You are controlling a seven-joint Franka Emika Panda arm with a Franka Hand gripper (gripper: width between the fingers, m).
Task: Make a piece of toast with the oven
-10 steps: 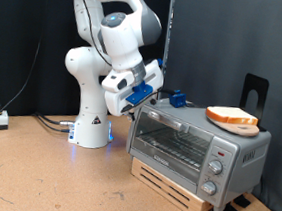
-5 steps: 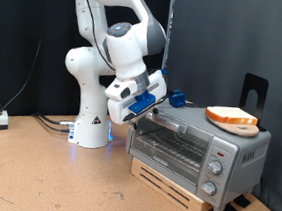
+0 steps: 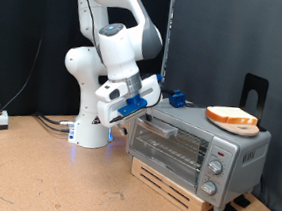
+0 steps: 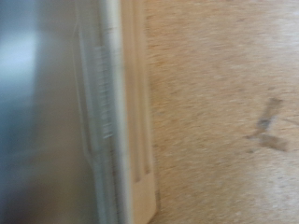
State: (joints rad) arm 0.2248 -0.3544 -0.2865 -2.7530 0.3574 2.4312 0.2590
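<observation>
The silver-grey toaster oven [image 3: 232, 154] stands on a wooden slatted base [image 3: 178, 187] at the exterior view's right. Its glass door [image 3: 172, 149] is tipped slightly out at the top. The piece of toast [image 3: 232, 115] lies on a round wooden plate [image 3: 242, 125] on the oven's roof. My gripper [image 3: 143, 105] is at the door's top edge, at the corner on the exterior view's left; its fingers are hidden against the door. The wrist view is blurred and shows a pale strip, perhaps the oven door's edge [image 4: 117, 112], over the brown table [image 4: 224, 93].
A small blue object [image 3: 177, 97] sits on the oven's roof near the gripper. A black stand [image 3: 255, 91] rises behind the plate. The arm's white base [image 3: 90, 131] stands to the oven's left in the exterior view, with cables [image 3: 49, 122] beside it.
The gripper has moved down and towards the exterior view's left, and the top of the oven door has come away from the oven with it.
</observation>
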